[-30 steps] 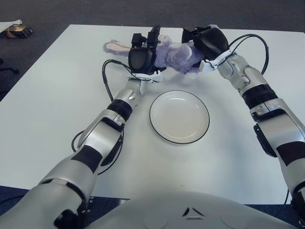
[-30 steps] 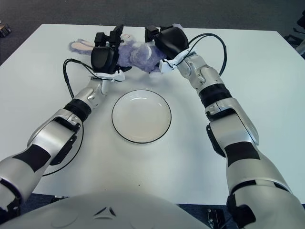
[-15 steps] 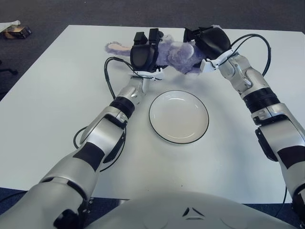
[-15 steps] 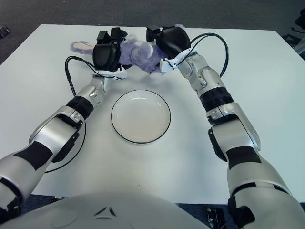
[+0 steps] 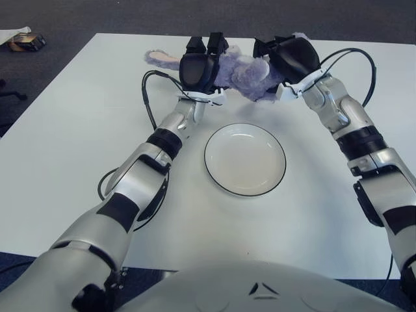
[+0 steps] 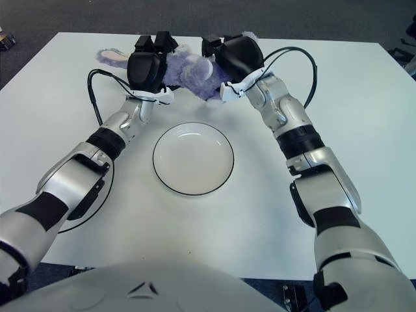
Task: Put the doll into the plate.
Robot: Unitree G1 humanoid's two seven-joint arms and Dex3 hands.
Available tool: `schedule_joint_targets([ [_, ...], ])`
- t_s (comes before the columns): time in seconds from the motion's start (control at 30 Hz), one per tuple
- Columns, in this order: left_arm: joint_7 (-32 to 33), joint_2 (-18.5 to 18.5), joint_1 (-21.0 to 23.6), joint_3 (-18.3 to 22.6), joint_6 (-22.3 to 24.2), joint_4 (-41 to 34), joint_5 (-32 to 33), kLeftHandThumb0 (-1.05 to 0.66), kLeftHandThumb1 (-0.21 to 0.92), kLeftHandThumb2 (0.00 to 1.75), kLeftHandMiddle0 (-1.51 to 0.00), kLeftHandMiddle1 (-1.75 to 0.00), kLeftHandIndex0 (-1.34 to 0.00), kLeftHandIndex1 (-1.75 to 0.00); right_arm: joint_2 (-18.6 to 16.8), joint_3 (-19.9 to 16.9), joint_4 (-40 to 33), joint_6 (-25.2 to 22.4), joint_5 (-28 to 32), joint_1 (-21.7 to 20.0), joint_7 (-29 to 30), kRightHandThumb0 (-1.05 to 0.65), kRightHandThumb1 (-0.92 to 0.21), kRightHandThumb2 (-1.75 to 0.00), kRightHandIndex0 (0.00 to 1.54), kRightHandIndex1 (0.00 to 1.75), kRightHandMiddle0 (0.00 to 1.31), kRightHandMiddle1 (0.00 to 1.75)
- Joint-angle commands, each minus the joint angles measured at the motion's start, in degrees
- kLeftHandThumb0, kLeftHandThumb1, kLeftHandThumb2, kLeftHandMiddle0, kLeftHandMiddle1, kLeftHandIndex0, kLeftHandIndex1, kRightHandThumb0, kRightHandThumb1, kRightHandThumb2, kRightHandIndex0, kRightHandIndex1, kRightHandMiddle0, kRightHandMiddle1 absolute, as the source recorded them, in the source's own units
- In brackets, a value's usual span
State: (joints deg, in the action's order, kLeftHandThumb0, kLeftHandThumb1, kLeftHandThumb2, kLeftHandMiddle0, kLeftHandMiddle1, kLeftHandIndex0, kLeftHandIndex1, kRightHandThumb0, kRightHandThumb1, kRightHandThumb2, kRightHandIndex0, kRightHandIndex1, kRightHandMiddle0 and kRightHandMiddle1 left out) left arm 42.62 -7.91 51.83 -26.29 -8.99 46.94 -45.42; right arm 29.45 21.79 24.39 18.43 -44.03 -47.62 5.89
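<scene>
— Where do we have the soft purple plush rabbit doll (image 5: 242,75) at this point?

— At the far side of the white table (image 5: 78,136), beyond the round white plate with a dark rim (image 5: 244,159), which sits bare. We have our black left hand (image 5: 198,68) pressed to one flank and our black right hand (image 5: 289,55) to the other, fingers curled onto the fur, so the doll is squeezed between the two.

— Will it carry well like that?

— We judge it light and floppy; the long pale-lined ear (image 5: 159,59) trails out to the left and may droop or drag. Squeezing the stuffed body from both sides seems soundest, since plush gives under pressure and won't break.

— And slipping?

— Unlikely, we think; fur grips well.
</scene>
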Motion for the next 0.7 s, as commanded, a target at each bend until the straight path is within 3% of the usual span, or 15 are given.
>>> schedule_joint_targets([
  [0.0, -3.88, -1.01, -3.20, 0.30, 0.06, -6.93, 0.88, 0.00, 0.14, 1.50, -0.78, -1.65, -0.52, -1.75, 1.28, -1.04, -3.12, 1.54, 0.69, 2.22, -0.57, 0.00, 0.04, -1.72, 0.85, 1.75, 0.67, 1.74],
  [0.13, -8.52, -2.93, -7.19, 1.13, 0.62, -14.85, 1.30, 0.00, 0.09, 1.56, -0.81, -1.66, -0.55, -1.75, 2.90, -3.22, -9.42, 1.75, 2.72, 6.03, -2.49, 0.00, 0.00, -1.68, 0.82, 1.75, 0.64, 1.75],
  [0.2, -10.75, -3.85, -8.81, 1.47, 0.40, -17.98, 1.52, 0.00, 0.08, 1.57, -0.82, -1.67, -0.56, -1.75, 3.17, -4.73, -13.75, 0.90, 4.96, 8.80, -5.08, 0.00, -0.07, -1.61, 0.78, 1.74, 0.59, 1.75],
  [0.3, -13.41, -4.47, -10.13, 1.90, 0.07, -20.71, 1.97, 0.00, 0.06, 1.60, -0.84, -1.67, -0.58, -1.75, 2.73, -6.11, -16.99, -0.74, 7.42, 10.93, -8.34, 0.00, -0.07, -1.59, 0.79, 1.71, 0.57, 1.75],
  [0.43, -21.64, -6.02, -13.72, 3.11, -0.22, -28.27, 5.32, 0.00, 0.04, 1.62, -0.84, -1.68, -0.59, -1.75, 1.38, -7.85, -23.84, -5.14, 9.17, 15.12, -11.65, 0.00, -0.05, -1.60, 0.82, 1.68, 0.59, 1.75],
  [0.67, -28.74, -7.99, -18.42, 5.02, -0.04, -36.76, 7.24, 0.00, 0.02, 1.65, -0.84, -1.71, -0.60, -1.75, 0.32, -9.76, -28.46, -7.64, 10.24, 17.93, -14.09, 0.00, -0.04, -1.61, 0.84, 1.66, 0.59, 1.75],
])
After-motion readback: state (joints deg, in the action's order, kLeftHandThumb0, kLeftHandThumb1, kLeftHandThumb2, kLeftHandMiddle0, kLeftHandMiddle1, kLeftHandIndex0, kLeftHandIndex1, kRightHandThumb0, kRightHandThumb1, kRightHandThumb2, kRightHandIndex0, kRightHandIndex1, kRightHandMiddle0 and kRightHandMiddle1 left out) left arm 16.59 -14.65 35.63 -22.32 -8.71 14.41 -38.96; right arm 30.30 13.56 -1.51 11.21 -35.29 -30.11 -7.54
